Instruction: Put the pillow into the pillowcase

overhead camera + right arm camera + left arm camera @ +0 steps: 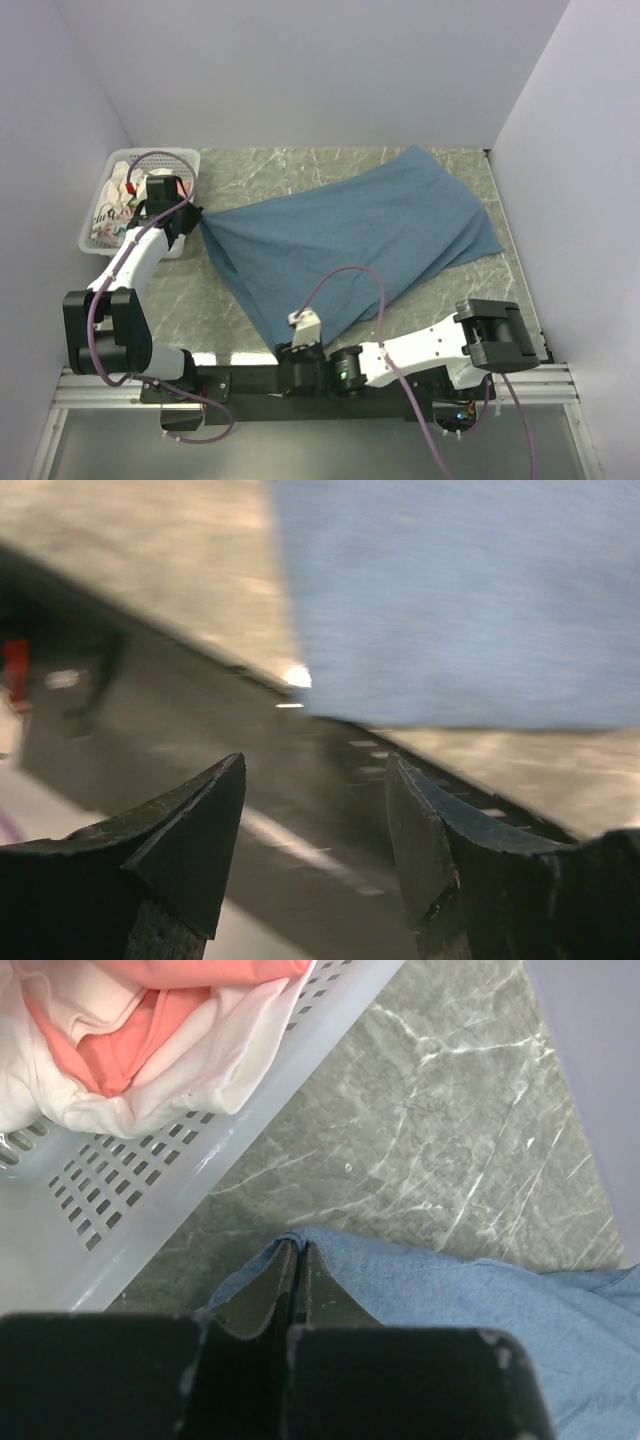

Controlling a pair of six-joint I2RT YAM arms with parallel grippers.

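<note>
Top external: one pillowcase (pixel 350 240), left pincer (pixel 300 1252) clamped on its corner, right pincer (pixel 315 758) apart.

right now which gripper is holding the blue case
The left gripper: it is shut on a corner of the pillowcase, beside the basket. The right gripper is open and holds nothing.

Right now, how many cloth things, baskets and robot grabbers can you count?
Blue pillowcase: 1
White-and-pink cloth bundle: 1
White basket: 1
Grabbers: 2 (left gripper, pinching the pillowcase's edge; right gripper, open)
Total: 5
</note>
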